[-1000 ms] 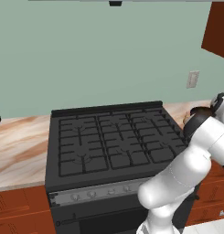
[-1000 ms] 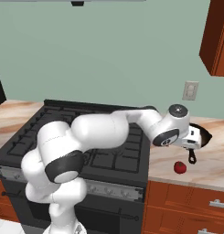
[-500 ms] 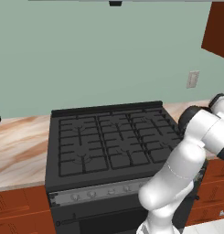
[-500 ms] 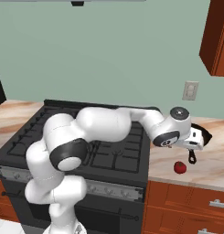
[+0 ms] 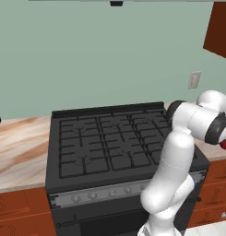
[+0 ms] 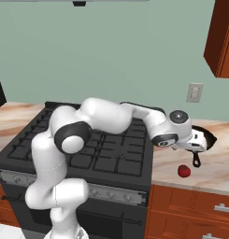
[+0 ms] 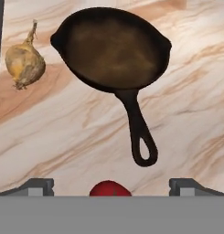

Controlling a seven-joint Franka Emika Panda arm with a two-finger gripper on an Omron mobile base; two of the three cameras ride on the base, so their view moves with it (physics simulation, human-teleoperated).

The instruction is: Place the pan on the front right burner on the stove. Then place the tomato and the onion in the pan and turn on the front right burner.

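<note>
The dark brown pan (image 7: 113, 48) lies on the marble counter right of the stove (image 6: 102, 149), its black handle (image 7: 140, 137) pointing toward my hand. To the pan's left in the hand view rests the tan onion (image 7: 24, 64). The red tomato (image 7: 109, 188) (image 6: 183, 171) (image 5: 225, 144) sits just past the handle's end, low in the hand view. My gripper (image 7: 112, 186) (image 6: 198, 140) hovers above the counter over the pan's handle side, open with its fingertips (image 7: 36, 186) far apart and nothing between them. The front right burner (image 6: 127, 161) (image 5: 133, 159) is bare.
A row of small knobs (image 5: 114, 192) runs along the stove's silver front strip. A wall outlet (image 6: 194, 92) sits above the counter (image 6: 214, 168), and a wooden upper cabinet (image 6: 223, 42) hangs at the far right. My own arm (image 5: 179, 152) covers the stove's right edge in the left base view.
The arm's elbow and forearm have risen and swung toward the stove's back, now hiding the pan in the left base view. The hand stays over the pan; pan, tomato and stove have not moved.
</note>
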